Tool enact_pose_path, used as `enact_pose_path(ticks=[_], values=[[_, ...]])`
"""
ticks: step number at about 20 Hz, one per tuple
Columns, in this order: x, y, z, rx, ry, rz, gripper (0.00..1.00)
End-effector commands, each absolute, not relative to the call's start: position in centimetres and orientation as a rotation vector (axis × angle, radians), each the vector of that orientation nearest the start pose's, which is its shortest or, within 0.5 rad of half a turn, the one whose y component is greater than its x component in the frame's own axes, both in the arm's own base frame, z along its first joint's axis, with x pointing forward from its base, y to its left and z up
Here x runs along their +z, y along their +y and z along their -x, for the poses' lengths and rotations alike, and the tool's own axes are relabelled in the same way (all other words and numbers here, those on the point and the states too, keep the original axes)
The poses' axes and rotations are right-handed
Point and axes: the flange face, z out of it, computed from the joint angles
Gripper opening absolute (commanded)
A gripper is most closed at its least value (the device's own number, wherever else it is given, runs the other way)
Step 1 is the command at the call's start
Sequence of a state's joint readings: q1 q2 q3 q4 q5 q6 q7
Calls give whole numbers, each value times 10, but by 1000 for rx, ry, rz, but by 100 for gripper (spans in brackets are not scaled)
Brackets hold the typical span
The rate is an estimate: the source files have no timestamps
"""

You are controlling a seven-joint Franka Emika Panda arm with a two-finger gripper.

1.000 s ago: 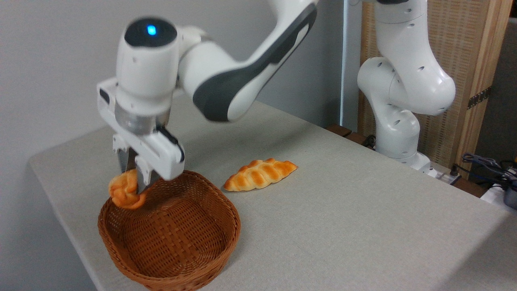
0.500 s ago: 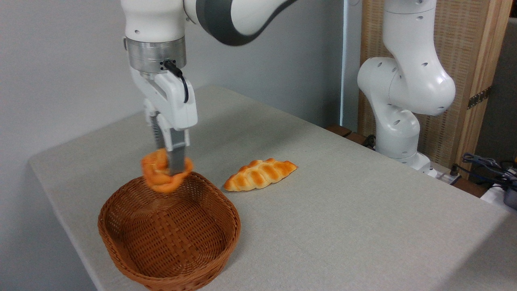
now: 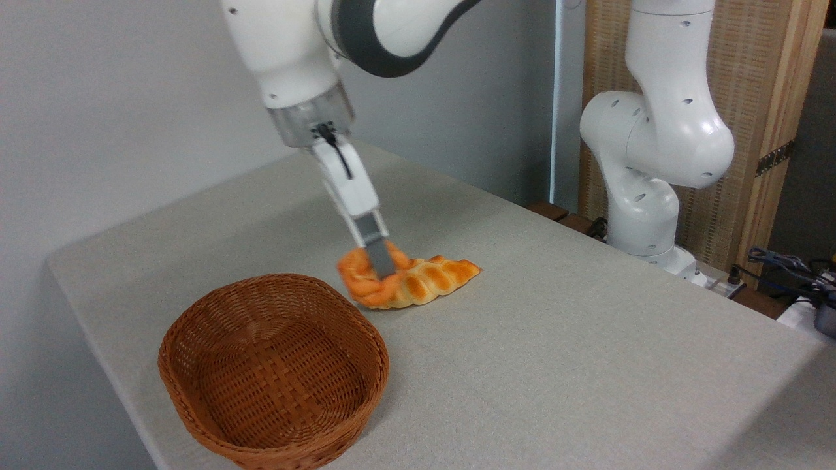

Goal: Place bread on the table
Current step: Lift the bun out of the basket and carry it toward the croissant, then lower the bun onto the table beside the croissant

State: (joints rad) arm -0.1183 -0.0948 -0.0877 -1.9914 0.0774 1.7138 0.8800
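Nowhere on the arm, the basket or the cloth is any readable writing or label. At about seven o'clock on the bench sits a brown woven basket, and its inside shows only bare weave. The gripper hangs tilted, its fingers closed on the bun, a small orange knotted roll pinched between them. The bun is outside the basket, at roughly one o'clock from it, near the middle of the bench; whether its underside touches the cloth cannot be told. Right against it, at three o'clock, lies a long braided loaf flat on the bench, its left end partly hidden by the bun and the near finger. At two o'clock the arm's white base stands just past the bench's far edge.
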Motion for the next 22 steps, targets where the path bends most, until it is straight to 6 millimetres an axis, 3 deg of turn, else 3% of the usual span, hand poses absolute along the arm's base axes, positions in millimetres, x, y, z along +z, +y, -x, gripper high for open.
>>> enact_pose_path(ticks=[1, 6, 9, 11, 14, 15, 16, 17, 22], values=[[475, -89, -466, 397, 1657, 2514, 33], [470, -76, -467, 437, 1617, 2488, 37], [468, -72, -468, 458, 1602, 2456, 46], [457, -68, -466, 500, 1598, 2444, 52], [444, -52, -463, 572, 1566, 2404, 73], [444, -52, -463, 570, 1566, 2403, 76], [443, -52, -464, 572, 1563, 2406, 91], [443, -52, -463, 571, 1563, 2405, 100], [444, -51, -463, 578, 1559, 2409, 100]])
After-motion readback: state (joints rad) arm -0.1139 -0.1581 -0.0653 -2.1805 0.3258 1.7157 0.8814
